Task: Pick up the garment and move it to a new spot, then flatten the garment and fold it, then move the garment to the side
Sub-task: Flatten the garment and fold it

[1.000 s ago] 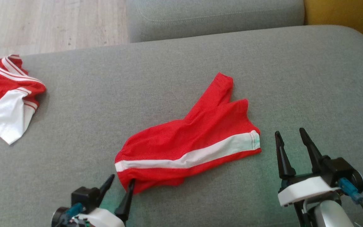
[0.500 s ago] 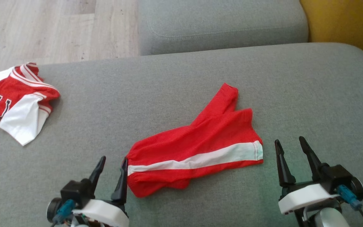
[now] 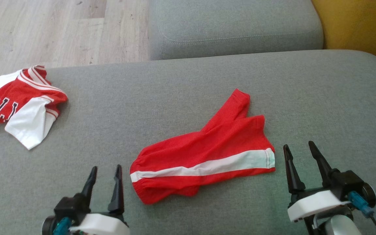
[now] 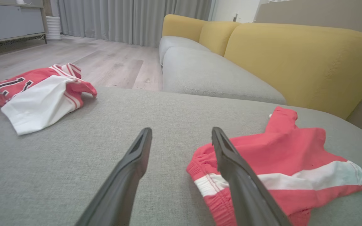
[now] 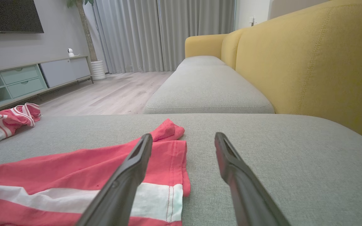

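Grey woven sofa cushion point(image 3: 188, 85) serves as the work surface, with pale plank floor point(image 3: 60, 29) beyond it and a mustard-yellow padded backrest point(image 5: 309, 62) to the right. Red mesh shorts with a white side stripe point(image 3: 204, 153) lie mid-cushion between the arms. The gathered elastic waistband sits just beside the left gripper point(image 3: 106, 167), and the stitched leg hem is near the right gripper point(image 3: 298, 145). Both sets of jaws stand apart and hold nothing, clear of the cloth. The fabric looks thin, limp and finely perforated. One leg is doubled under and pokes out at the far side, and there are soft creases across the body. The shorts are not flat yet, so I judge the flattening step is in hand. The next move likely calls for a low pinch at waistband and hem, then a pull apart to free the tucked leg. A crumpled red-and-white lettered jersey point(image 3: 21, 107) lies well apart at the cushion's left edge.
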